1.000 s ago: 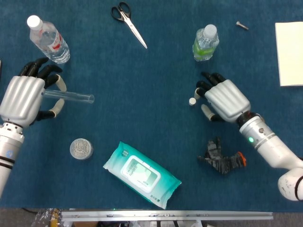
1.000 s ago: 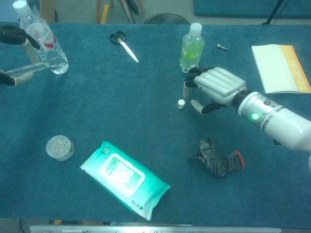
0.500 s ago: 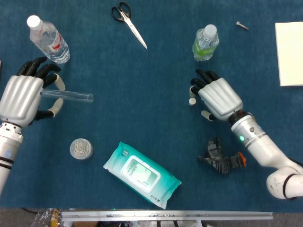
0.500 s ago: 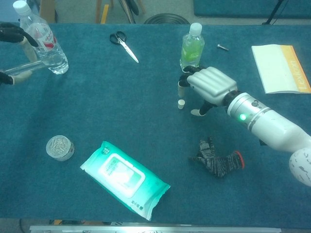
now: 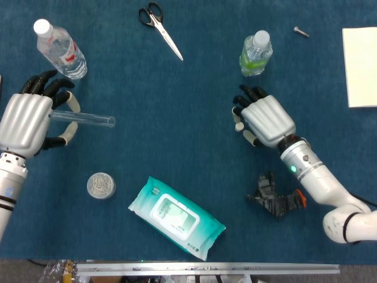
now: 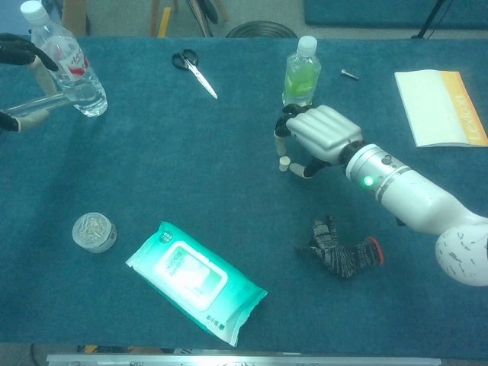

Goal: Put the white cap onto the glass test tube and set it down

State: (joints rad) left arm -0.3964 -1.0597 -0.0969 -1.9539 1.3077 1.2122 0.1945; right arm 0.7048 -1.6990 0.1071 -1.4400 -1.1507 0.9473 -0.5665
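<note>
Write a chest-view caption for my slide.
Right hand closing around white cap while left hand holds glass test tube.

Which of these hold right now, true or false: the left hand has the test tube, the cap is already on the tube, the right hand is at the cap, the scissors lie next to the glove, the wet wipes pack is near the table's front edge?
1. The left hand holds the glass test tube. True.
2. The white cap is already on the tube. False: it sits on the table, far from the tube.
3. The right hand is at the cap, fingers around it. True.
4. The scissors lie beside the glove. False: they lie at the far side, well apart.
5. The wet wipes pack lies near the front edge. True.
</note>
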